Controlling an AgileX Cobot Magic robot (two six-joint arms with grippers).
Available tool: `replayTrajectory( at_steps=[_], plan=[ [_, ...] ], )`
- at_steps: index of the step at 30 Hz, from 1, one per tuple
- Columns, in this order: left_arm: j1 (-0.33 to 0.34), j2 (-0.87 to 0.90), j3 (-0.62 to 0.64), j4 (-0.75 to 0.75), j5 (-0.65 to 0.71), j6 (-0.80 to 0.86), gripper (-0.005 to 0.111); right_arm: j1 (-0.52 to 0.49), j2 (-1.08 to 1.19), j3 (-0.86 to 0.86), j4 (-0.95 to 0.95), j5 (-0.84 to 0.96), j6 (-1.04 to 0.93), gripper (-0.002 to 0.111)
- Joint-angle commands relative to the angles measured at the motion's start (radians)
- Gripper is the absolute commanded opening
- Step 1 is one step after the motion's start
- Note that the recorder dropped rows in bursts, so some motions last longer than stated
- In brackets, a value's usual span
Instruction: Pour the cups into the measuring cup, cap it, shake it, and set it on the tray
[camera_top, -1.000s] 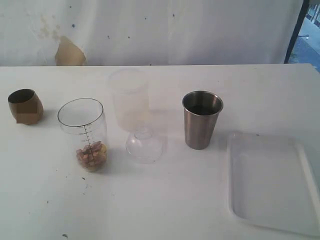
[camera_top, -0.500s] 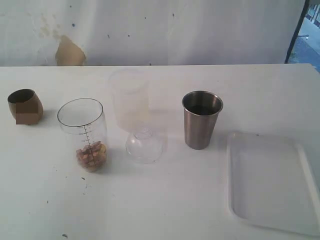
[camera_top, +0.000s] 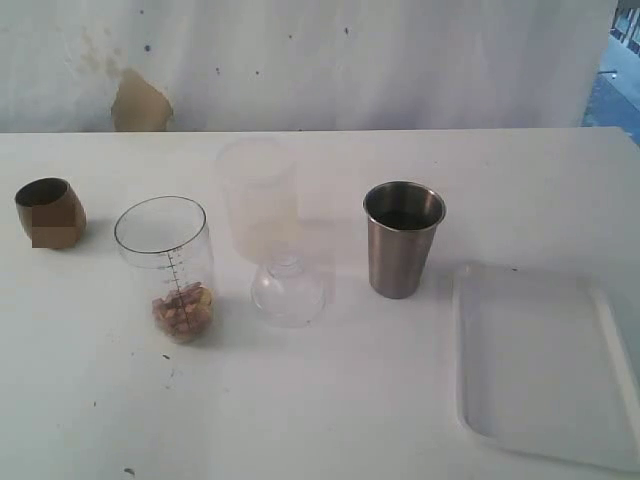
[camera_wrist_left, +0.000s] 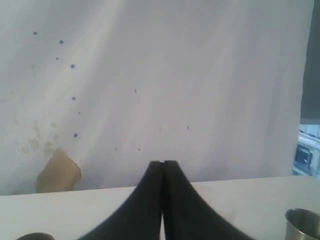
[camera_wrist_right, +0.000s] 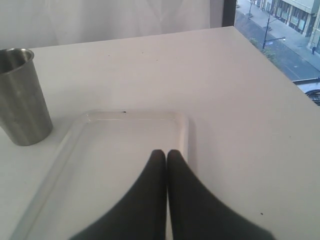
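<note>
Right wrist view: we see our right gripper (camera_wrist_right: 166, 154) with its fingers pressed together on nothing, the tray (camera_wrist_right: 182, 125) lying empty just ahead of its tips and the steel tumbler (camera_wrist_right: 22, 97) upright near the tray's corner. Our left gripper (camera_wrist_left: 162, 164) is also closed and empty. In the exterior view the measuring cup (camera_top: 170, 265) stands uncapped, brownish pieces at its bottom, between the brown cup (camera_top: 50, 213) and a frosted cup (camera_top: 260, 195).

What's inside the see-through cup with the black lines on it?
A little heap of tan and reddish bits lies at the bottom of the tall clear plastic measuring cup. Above them it looks empty, with no lid on. What the bits are is too small to tell.
</note>
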Motion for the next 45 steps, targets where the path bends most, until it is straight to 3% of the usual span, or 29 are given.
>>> replayTrajectory(
  at_steps=[1,4,7,12,16,19,25,45],
  plan=[
    [-0.002,-0.068,0.134,-0.329,0.058,0.266,0.0,0.001,-0.005,0.001,-0.004,-0.004,-0.001,0.0],
    [-0.002,-0.109,0.224,-0.477,0.11,0.379,0.0,0.001,-0.005,0.001,-0.004,-0.004,-0.001,0.0],
    [-0.012,-0.176,0.234,-0.512,0.19,0.412,0.0,0.001,-0.005,0.001,-0.004,-0.004,-0.001,0.0],
    [-0.123,-0.36,0.234,-0.603,0.444,0.476,0.0,0.001,-0.005,0.001,-0.004,-0.004,-0.001,0.0],
    [-0.214,-0.516,0.234,-0.868,0.584,0.727,0.0,0.001,-0.005,0.001,-0.004,-0.004,-0.001,0.0],
    [-0.242,-0.624,0.234,-0.922,0.707,0.841,0.0,0.001,-0.005,0.001,-0.004,-0.004,-0.001,0.0],
    [-0.244,-0.637,0.234,-1.014,1.027,1.175,0.0,0.001,-0.005,0.001,-0.004,-0.004,-0.001,0.0],
    [-0.244,-0.637,0.234,-1.023,1.01,1.119,0.0,0.001,-0.005,0.001,-0.004,-0.004,-0.001,0.0]
  ],
)
